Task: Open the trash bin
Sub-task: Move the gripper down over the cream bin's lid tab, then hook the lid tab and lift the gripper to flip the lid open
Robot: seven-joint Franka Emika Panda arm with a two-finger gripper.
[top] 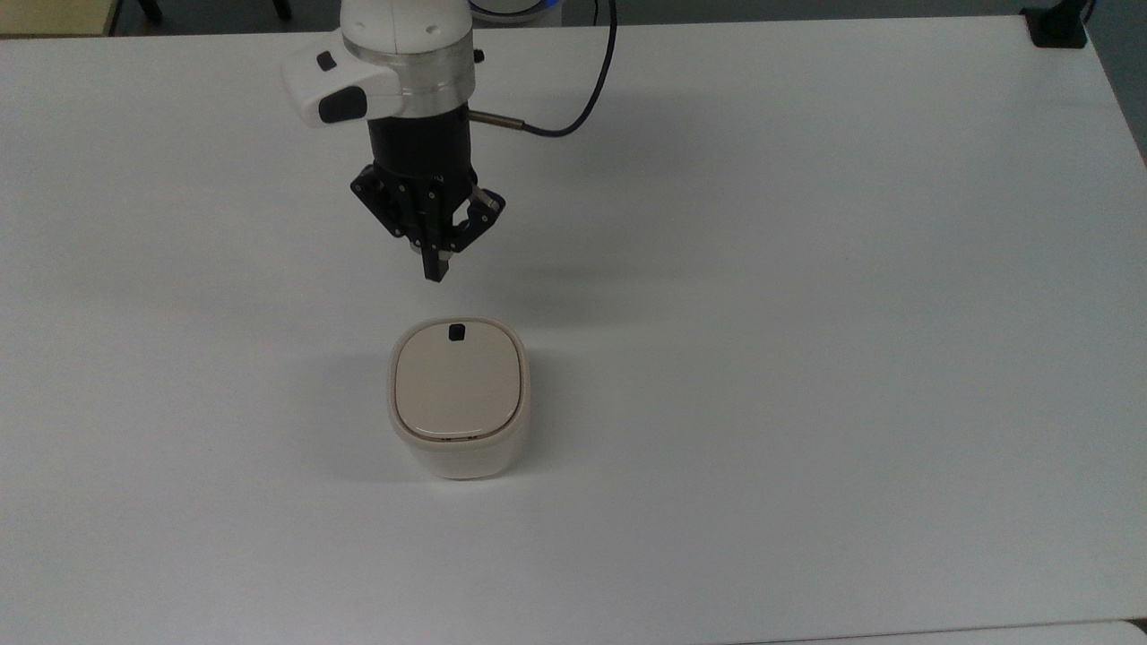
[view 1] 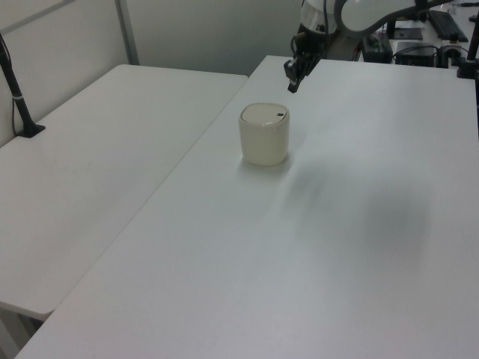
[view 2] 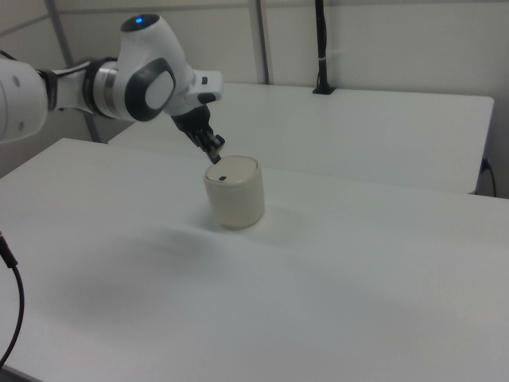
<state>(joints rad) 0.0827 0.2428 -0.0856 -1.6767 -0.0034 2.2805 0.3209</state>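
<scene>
The trash bin stands on the white table, cream-white with its beige lid lying flat and closed. A small black button sits at the lid's edge nearest the arm. My gripper hangs shut in the air with nothing in it. Its tips point down, a short way above and just behind the button side of the bin, clear of the lid.
The bin stands on a wide white table. A second white table adjoins it at the left view's left. A black clamp sits at the top view's upper right corner. The arm's cable trails behind the wrist.
</scene>
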